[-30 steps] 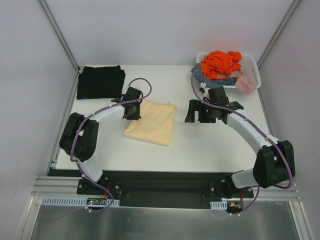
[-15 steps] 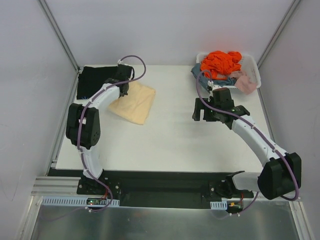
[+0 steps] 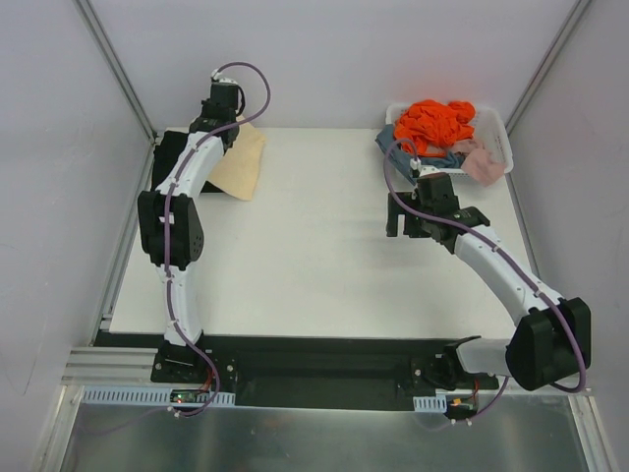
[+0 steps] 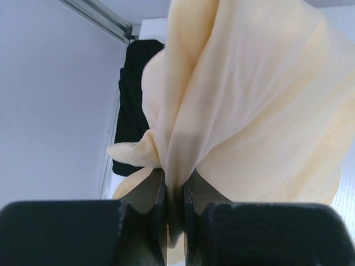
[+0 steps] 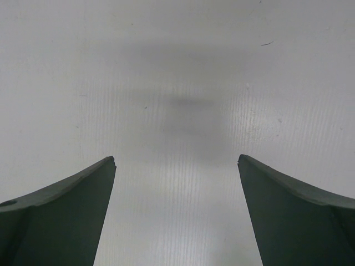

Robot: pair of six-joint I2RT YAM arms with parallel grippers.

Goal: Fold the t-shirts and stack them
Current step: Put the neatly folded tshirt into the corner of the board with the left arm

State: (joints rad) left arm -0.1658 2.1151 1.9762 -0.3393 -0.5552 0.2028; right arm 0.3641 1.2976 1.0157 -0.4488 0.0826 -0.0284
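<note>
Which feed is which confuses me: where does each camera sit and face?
Top external: above and behind the bases, looking down on the table; both arms show.
Left wrist: on the left arm, looking along the shut left pincer at the gripped cream t-shirt.
Right wrist: on the right arm, facing down at bare table; open right pincer shows.
Shared: top and left wrist both show cream and black t-shirt.

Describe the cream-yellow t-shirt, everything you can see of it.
The cream-yellow t-shirt is soft, plain cloth. The left gripper is shut on a bunched edge, holding it up at the far-left corner of the table, so it hangs in folds over the black t-shirt. Whether it touches that shirt is unclear.
</note>
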